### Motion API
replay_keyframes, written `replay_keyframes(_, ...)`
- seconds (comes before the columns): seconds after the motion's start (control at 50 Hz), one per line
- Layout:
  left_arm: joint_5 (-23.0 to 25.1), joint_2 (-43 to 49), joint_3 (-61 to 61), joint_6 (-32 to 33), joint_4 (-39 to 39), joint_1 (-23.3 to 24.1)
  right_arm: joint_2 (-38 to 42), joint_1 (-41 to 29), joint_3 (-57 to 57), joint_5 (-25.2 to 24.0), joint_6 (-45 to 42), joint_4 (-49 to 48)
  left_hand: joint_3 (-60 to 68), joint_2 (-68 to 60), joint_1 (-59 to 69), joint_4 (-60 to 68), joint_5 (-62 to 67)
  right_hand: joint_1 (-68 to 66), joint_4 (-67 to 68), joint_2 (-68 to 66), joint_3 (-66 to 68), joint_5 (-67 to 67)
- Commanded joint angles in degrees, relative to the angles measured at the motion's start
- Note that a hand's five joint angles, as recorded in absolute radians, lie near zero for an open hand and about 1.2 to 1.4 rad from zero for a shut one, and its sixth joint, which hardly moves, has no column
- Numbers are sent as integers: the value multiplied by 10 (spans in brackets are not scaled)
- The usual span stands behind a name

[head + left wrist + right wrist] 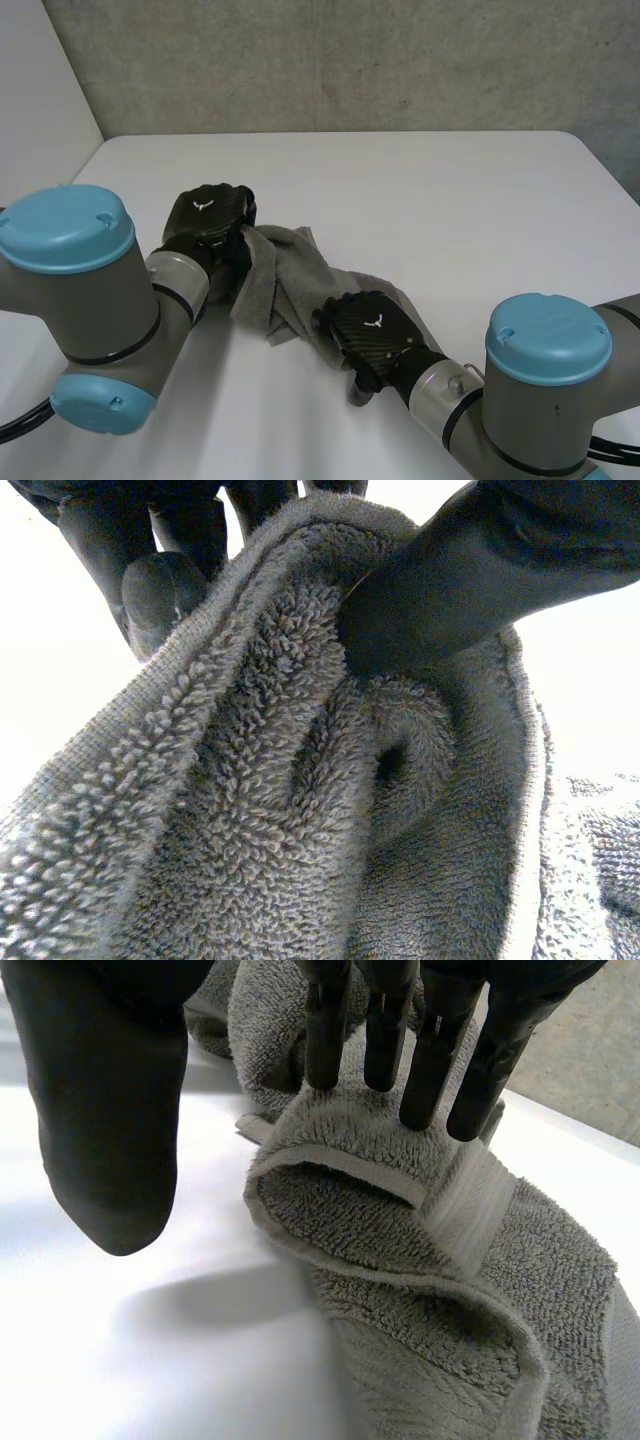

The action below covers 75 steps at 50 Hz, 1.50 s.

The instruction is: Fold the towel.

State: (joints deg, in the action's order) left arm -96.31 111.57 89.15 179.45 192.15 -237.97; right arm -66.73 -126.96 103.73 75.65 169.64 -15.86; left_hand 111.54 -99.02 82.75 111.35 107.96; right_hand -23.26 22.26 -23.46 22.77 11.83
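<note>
The white table (pixel 450 200) is smooth and matt with rounded corners, set against a rough grey concrete wall (pixel 350 60). Around its middle lies the towel (pixel 290 275) — grey terry with a looped pile, crumpled into a loose ridge between the two arms. The left hand (pixel 207 215), black with a woven sheen on its back, pinches the towel's hemmed edge at one end between thumb and fingers (pixel 160 590). The right hand (pixel 372 328) sits at the other end — straight fingers (pixel 425 1060) pressing on a rolled fold, thumb clear of the cloth.

Grey arms (pixel 110 305) — light-blue caps (pixel 65 228), black hands (pixel 207 215)
</note>
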Motion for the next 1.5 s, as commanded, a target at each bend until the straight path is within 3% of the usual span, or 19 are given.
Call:
replay_keyframes(0.02, 58, -4, -54, 78, 9, -31, -14, -14, -49, 21, -166, 105, -315, 190, -27, -313, -380, -567, 577, -565, 572, 582)
replay_keyframes(0.36, 57, -9, -47, 69, 7, -33, -14, -14, -51, 23, -143, 96, -315, 190, -27, -313, -380, -567, 577, -565, 572, 582)
replay_keyframes(0.4, 57, -9, -44, 66, 7, -34, -18, -13, -51, 23, -128, 95, -315, 190, -27, -313, -380, -513, 522, -510, 517, 527)
replay_keyframes(0.42, 57, -10, -42, 64, 6, -34, -25, -12, -51, 22, -111, 96, -315, 190, -27, -313, -380, -404, 414, -402, 409, 419)
replay_keyframes(0.5, 57, -10, -35, 63, 6, -35, -38, -12, -51, 21, -86, 99, -315, 190, -27, -313, -380, -309, 319, -307, 314, 323)
replay_keyframes(0.54, 57, -11, -27, 63, 6, -36, -38, -11, -51, 19, -72, 101, -315, 190, -27, -313, -380, -169, 178, -166, 173, 183)
replay_keyframes(0.76, 56, -32, -13, 61, 7, -36, -37, 2, -51, 10, -18, 98, -347, 222, -59, -345, -411, -13, 23, -11, 18, 28)
replay_keyframes(0.94, 57, -51, -6, 44, 9, -38, -38, 36, -44, -51, 54, 90, -352, 227, -64, -350, -416, -3, 13, -1, 8, 17)
replay_keyframes(1.12, 57, -55, -3, 43, 9, -36, -37, 36, -29, -51, 54, 61, -352, 227, -64, -350, -416, -5, 14, -2, 9, 19)
replay_keyframes(1.22, 57, -55, -3, 43, 9, -36, -44, 32, -15, -40, 50, 43, -352, 227, -64, -350, -416, -3, 13, -1, 8, 17)
replay_keyframes(1.3, 57, -55, -4, 43, 9, -37, -45, 39, -11, -5, 45, 38, -354, 229, -66, -352, -418, 11, -1, 13, -6, 4)
replay_keyframes(1.4, 57, -56, -5, 43, 9, -38, -45, 44, -3, 38, 21, 36, -354, 229, -66, -352, -418, 113, -103, 115, -108, -99)
replay_keyframes(1.5, 57, -57, -6, 43, 9, -38, -37, 51, -6, 42, 0, 38, -354, 229, -66, -352, -418, 133, -123, 135, -128, -118)
